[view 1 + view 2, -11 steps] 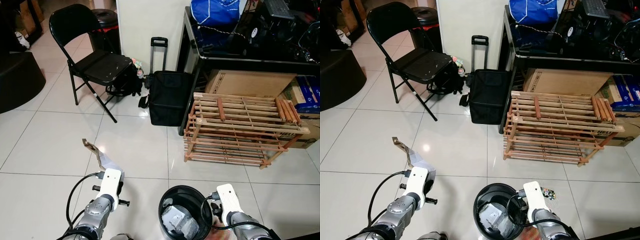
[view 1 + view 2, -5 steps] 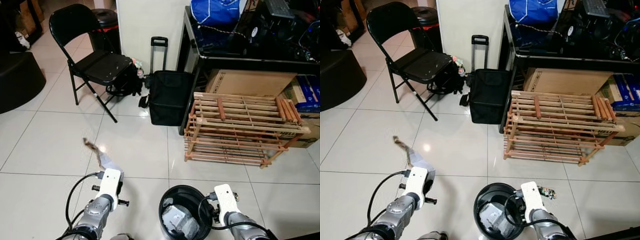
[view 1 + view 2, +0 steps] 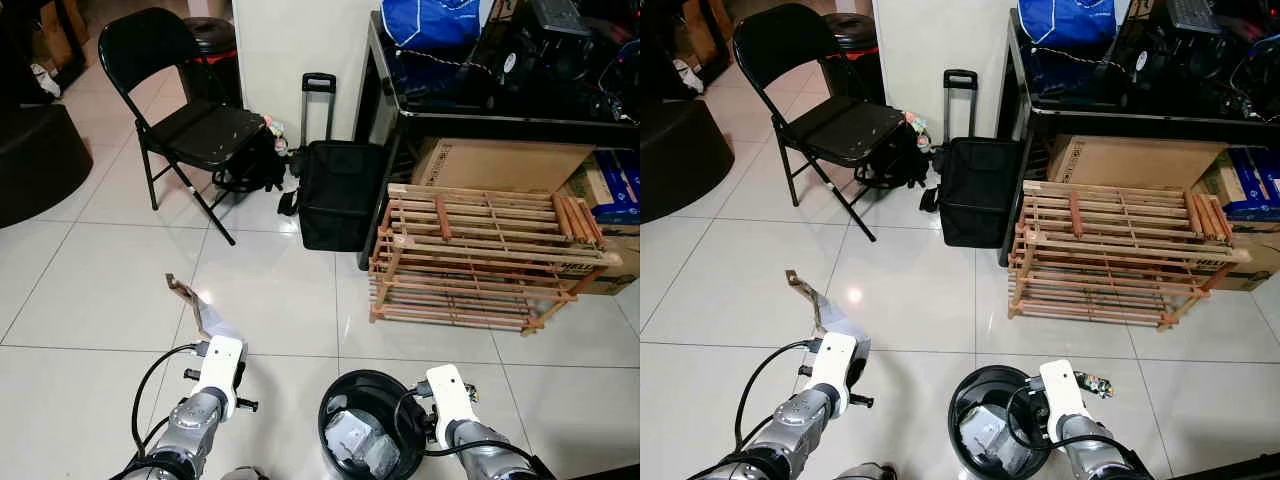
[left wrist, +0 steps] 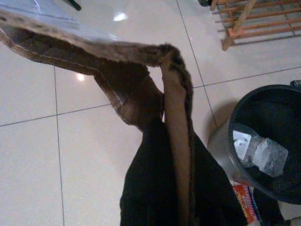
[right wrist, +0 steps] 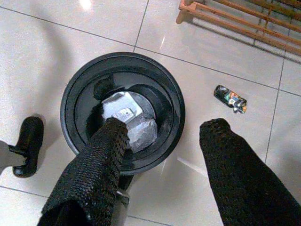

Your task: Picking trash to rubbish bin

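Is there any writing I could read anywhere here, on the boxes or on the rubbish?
"HEL", the start of a word cut off by the wooden rack, on the cardboard box at far right.
Blue boxes: print too small to read.
Wrapper on the floor: colourful print, unreadable.
Packet in the rubbish bin: label blurred.

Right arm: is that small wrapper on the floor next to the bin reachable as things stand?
Probably yes. The right tool is open and holds nothing, hanging above the bin. The wrapper lies on bare tile just past the bin's rim, and nothing sits between it and the fingers.
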Available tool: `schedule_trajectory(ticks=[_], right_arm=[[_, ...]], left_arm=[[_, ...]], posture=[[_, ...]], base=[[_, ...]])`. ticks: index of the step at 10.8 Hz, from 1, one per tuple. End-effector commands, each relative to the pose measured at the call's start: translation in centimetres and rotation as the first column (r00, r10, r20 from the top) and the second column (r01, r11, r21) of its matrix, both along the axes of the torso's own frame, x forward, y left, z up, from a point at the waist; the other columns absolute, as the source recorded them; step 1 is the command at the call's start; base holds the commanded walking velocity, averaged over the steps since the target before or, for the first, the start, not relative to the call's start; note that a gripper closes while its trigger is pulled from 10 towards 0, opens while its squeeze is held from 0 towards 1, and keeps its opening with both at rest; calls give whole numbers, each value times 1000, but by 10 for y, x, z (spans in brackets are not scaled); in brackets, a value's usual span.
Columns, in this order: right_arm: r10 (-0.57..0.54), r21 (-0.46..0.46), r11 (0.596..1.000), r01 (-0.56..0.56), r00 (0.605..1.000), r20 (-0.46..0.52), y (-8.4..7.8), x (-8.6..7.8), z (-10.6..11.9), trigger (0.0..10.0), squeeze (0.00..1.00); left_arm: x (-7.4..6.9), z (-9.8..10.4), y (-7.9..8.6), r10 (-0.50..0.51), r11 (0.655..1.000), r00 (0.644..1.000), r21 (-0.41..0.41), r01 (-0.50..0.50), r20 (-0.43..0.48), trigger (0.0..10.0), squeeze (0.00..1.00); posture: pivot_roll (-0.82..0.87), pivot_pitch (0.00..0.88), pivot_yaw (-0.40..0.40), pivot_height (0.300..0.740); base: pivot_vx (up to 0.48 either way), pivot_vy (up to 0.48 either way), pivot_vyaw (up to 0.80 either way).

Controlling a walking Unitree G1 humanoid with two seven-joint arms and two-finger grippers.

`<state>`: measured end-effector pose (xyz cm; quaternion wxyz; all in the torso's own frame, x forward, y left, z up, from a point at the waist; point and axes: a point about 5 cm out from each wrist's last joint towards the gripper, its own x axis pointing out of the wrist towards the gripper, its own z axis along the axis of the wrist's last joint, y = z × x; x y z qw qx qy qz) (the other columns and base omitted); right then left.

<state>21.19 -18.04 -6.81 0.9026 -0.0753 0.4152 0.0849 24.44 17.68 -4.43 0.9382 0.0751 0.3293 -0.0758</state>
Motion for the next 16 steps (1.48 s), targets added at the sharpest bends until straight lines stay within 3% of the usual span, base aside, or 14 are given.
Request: schedule_trajectory(ticks=[1, 11, 16], right_arm=[[-13, 11, 1000, 13, 1000, 15, 0, 4, 2, 10000, 0], [-18, 19, 1000, 18, 1000, 10, 1, 1, 0, 10000, 0], [-31, 19, 999, 31, 999, 16, -2, 3, 2, 10000, 0]], left_arm=[[2, 1, -1, -13, 1000, 1000, 14, 13, 2, 10000, 0], [6, 4, -2, -16, 1000, 1000, 15, 16, 20, 10000, 0], [6, 4, -2, -15, 999, 1000, 29, 14, 18, 10000, 0]], posture=[[95, 21, -31, 740], [93, 0, -31, 740], [89, 33, -39, 740]], base=[[0, 0, 0], [0, 0, 0], [0, 0, 0]])
